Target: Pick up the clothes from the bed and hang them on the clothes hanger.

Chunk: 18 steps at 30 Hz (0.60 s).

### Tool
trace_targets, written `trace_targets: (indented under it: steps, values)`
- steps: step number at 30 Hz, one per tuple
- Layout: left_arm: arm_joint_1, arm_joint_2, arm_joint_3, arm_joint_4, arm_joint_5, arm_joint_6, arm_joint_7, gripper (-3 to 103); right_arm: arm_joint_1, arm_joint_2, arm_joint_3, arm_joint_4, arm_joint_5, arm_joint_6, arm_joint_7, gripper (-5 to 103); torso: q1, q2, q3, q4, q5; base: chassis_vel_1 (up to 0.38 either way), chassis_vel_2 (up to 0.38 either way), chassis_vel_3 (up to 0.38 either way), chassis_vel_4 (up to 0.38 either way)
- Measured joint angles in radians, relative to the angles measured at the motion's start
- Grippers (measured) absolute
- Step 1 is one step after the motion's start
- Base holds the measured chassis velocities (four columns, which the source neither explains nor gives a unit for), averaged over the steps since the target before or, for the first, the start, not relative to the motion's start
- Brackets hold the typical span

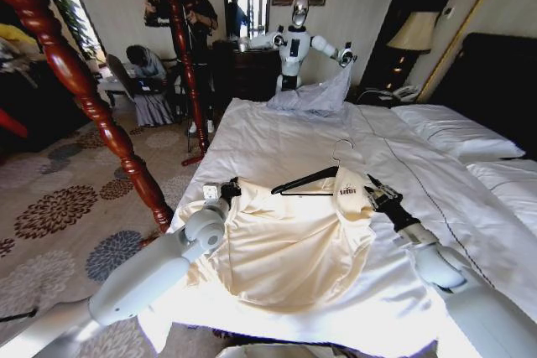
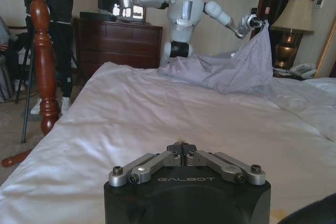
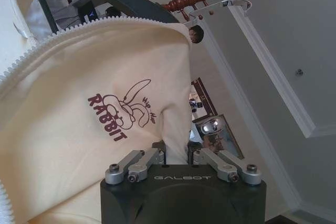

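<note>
bed [image 1: 277, 136]: huge white duvet with a thin dark stitched line running up the right half, white pillows [image 1: 457, 132] at about 2 o'clock against a dark headboard.

bedpost [image 1: 84, 94]: chunky turned red-brown wood at 9 to 10 o'clock, right off the bed's left corner and close beside the left arm.

clothes [image 1: 289, 249]: big cream-yellow garment with its top held up over the near end of the duvet and the rest draping down, roughly 6 o'clock. One edge has a white zipper, and there's a dark red "RABBIT" print on the part lifted at the right.

other robot [image 1: 295, 48]: white humanoid at 12 o'clock past the far end of the bed, holding up a grey-lavender garment [image 1: 315, 94] that drapes onto the duvet.

clothes hanger [image 1: 312, 178]: slim black one with a silver hook, held up off the duvet at the garment's top edge, its right arm inside the lifted right shoulder.

right gripper [image 1: 372, 188]: at the garment's upper right corner, fingers pinched on the cream fabric.

left gripper [image 1: 226, 189]: at the garment's upper left corner, fingers pressed together low over the duvet; can't tell if any fabric is in there.
</note>
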<state>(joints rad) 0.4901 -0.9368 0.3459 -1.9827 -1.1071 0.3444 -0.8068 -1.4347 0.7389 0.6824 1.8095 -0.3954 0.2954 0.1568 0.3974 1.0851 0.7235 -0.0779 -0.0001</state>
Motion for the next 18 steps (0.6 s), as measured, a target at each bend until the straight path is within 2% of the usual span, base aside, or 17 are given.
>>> trace_targets:
  steps: [6, 11, 18]
  values:
    - [-0.139, -0.045, 0.077, 0.003, -0.065, 0.010, -0.033, 0, -0.005, 0.037, -0.022, 0.008, -0.025, -0.005, -0.001, 19, 0.000, 0.000, 0.000, -0.0005, 0.0005, 0.000, 0.000, 0.000, 0.000]
    - [-0.178, -0.050, 0.113, -0.013, -0.094, 0.016, -0.049, 0, 0.007, 0.052, -0.044, 0.002, -0.039, -0.011, -0.001, 19, 0.000, 0.000, 0.000, 0.0000, 0.0003, 0.000, 0.000, 0.000, 0.000]
    - [-0.223, -0.056, 0.166, -0.068, -0.140, 0.035, -0.074, 0, 0.028, 0.077, -0.072, -0.022, -0.029, -0.063, 0.009, 19, 0.000, 0.000, 0.000, 0.0002, 0.0002, 0.000, 0.000, 0.000, 0.000]
